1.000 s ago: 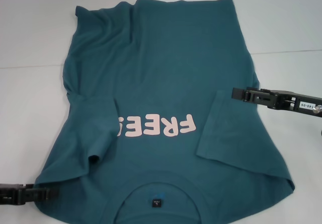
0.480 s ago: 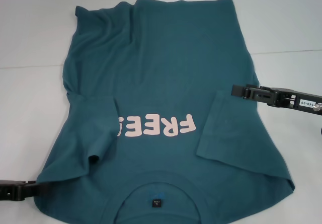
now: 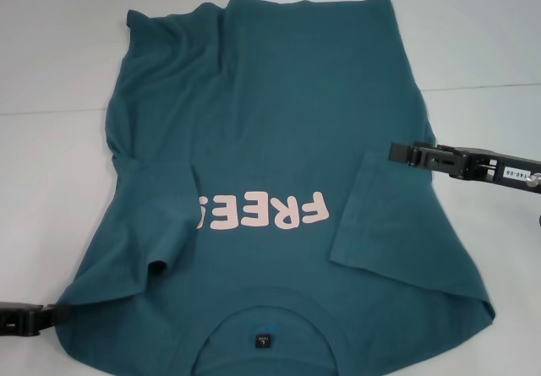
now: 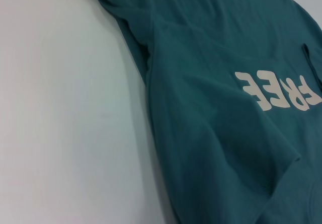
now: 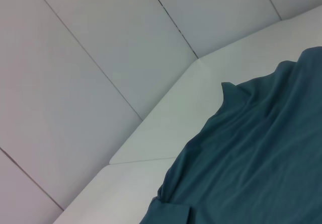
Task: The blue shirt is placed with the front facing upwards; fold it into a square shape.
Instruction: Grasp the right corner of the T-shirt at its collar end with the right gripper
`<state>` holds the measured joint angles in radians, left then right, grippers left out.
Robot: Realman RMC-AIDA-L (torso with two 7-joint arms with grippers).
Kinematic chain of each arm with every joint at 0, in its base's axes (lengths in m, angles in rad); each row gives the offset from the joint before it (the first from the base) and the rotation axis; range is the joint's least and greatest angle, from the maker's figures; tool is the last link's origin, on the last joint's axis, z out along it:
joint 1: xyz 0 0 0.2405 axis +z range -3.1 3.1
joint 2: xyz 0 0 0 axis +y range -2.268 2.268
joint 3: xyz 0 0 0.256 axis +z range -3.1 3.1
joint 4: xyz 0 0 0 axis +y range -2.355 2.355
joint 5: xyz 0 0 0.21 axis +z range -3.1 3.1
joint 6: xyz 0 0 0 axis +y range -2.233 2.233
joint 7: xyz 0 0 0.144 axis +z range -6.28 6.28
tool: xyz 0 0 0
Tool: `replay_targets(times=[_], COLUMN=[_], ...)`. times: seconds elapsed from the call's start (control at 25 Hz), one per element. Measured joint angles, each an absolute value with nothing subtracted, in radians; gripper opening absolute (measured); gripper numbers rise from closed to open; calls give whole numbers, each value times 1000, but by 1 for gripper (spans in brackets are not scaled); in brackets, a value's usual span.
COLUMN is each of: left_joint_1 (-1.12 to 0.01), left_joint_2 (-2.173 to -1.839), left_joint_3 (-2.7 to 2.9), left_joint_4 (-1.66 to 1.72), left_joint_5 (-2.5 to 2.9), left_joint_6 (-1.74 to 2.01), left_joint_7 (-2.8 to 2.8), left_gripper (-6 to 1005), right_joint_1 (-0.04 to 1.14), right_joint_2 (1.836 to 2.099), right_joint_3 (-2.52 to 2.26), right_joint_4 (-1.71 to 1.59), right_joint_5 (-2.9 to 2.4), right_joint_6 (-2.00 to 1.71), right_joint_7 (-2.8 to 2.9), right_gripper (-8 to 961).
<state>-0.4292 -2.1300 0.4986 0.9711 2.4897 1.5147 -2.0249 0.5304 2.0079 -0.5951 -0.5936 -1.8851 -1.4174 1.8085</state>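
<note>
Now, shirt [image 3: 270,139]: spread face-up on table [image 3: 51,72], both sleeves folded inward.
Left gripper [image 3: 42,317]: at shoulder edge; grip cannot be told.
Right gripper [image 3: 399,152]: over folded sleeve; holding nothing; open or closed cannot be told.

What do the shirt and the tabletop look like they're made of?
The blue shirt looks like soft matte knit, probably cotton: it creases and drapes in folds. The table looks like smooth, hard white laminate or painted board, with a faint sheen.
</note>
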Motion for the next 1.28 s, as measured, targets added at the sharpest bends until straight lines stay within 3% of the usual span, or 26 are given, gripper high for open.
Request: replay_targets(times=[0.08,0.4,0.92,1.28], left_joint_1=[-429,-430,-431,-432], left_joint_2=[-2130,-2128,-2123,-2120], left_joint_3=[499,498,484,477], left_joint_4=[971,973,980,980], left_joint_5=[2490,2490,2482,2480], left_joint_6=[1513,1517,1549,1553], left_joint_7=[-2025,-2030,-2037,-2039], left_gripper=[70,6,6,6], right_joint_1=[530,522,457,432], right_joint_2=[2008,2003,1893,1884], right_joint_3=[-595,-598,-598,-597], right_joint_4=[-593,-593,-597,-597], right_joint_5=[-1885,-1892,-2071,-2160], right_joint_6=[-1417,-1415,-1531,-1530], right_joint_7=[1809,1833,2156,2225], right_gripper=[878,878,876,877])
